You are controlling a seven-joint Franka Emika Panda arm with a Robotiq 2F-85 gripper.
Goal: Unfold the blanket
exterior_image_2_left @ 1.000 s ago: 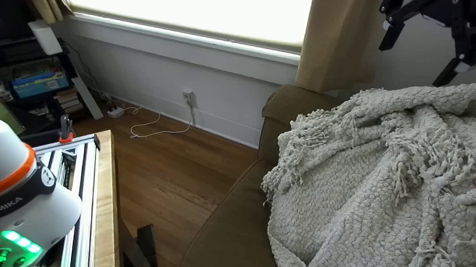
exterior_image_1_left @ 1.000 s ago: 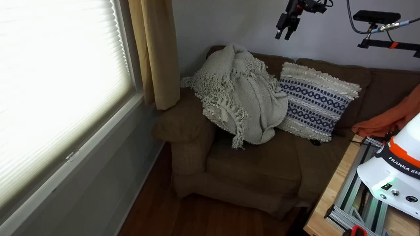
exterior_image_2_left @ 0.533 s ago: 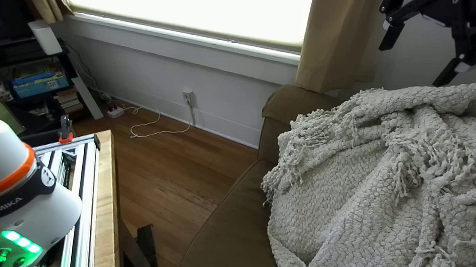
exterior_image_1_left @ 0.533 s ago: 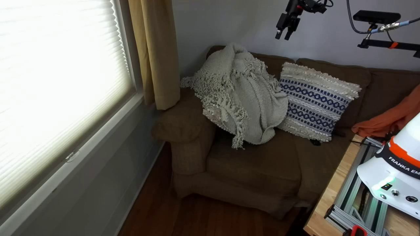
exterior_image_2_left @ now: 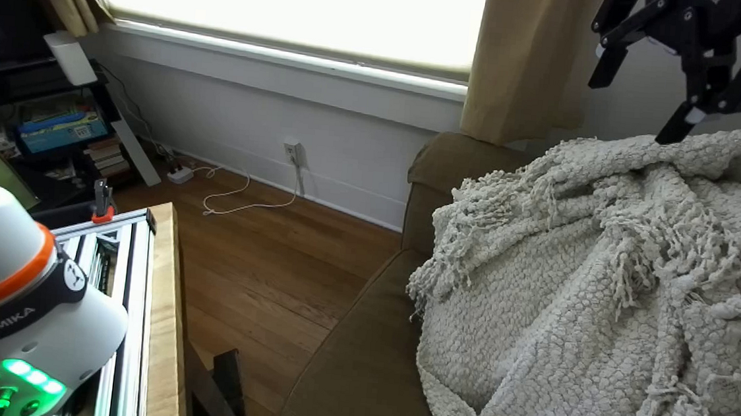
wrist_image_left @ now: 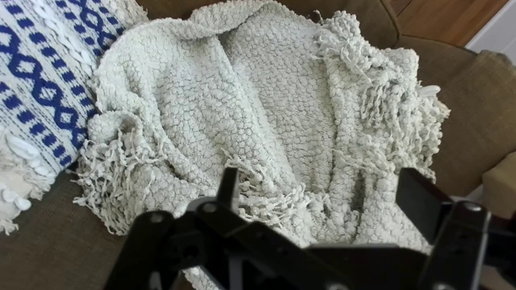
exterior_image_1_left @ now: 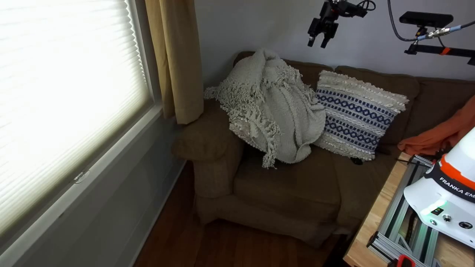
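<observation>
The blanket, a cream knitted throw with fringed edges, lies bunched over the corner of the brown couch in both exterior views (exterior_image_1_left: 282, 111) (exterior_image_2_left: 575, 297). In the wrist view the blanket (wrist_image_left: 250, 96) fills the middle, with folds and overlapping fringe. My gripper (exterior_image_1_left: 317, 43) is open and empty, up and to the right of the blanket's top in an exterior view. In an exterior view its lower fingertip (exterior_image_2_left: 635, 110) overlaps the blanket's upper edge in the picture. In the wrist view the spread fingers (wrist_image_left: 316, 177) frame fringe and folds beyond them, with no fabric held.
A white pillow with dark blue zigzag stripes (exterior_image_1_left: 356, 115) leans beside the blanket on the couch (exterior_image_1_left: 289, 189). The couch arm (exterior_image_1_left: 202, 141) and tan curtain (exterior_image_1_left: 182, 63) stand beside it. An orange cloth (exterior_image_1_left: 441, 131) lies near the robot base (exterior_image_1_left: 441, 200).
My gripper holds still between the earlier frames, then shifts slightly down and to the left in both exterior views. It stays open. The blanket has not moved.
</observation>
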